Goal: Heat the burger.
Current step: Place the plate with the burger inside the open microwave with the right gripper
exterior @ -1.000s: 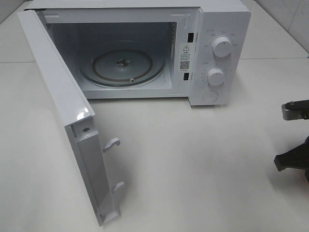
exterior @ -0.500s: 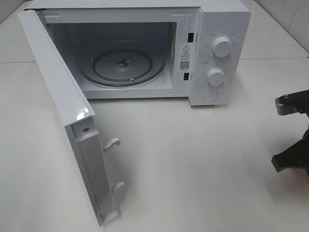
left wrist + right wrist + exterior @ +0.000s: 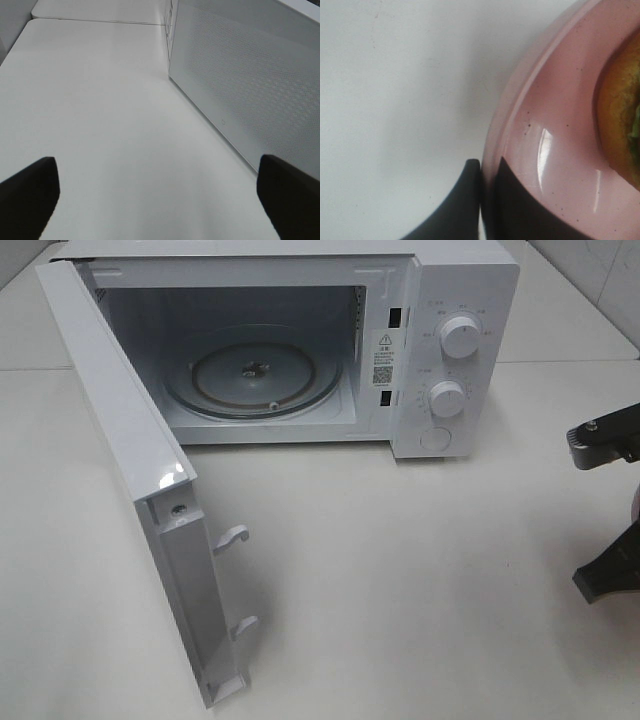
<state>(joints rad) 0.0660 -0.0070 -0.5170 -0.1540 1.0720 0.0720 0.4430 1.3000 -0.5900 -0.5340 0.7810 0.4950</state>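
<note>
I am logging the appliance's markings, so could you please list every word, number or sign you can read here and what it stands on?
No words or numbers are legible.
The sticker on the microwave door frame: a warning triangle and a square code show; print too small to read.
Marks around the upper dial and lower dial: too small to read.
On the pink plate: no text.

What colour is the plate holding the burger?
Pink plate, glossy; shows best in the right wrist view.
</note>
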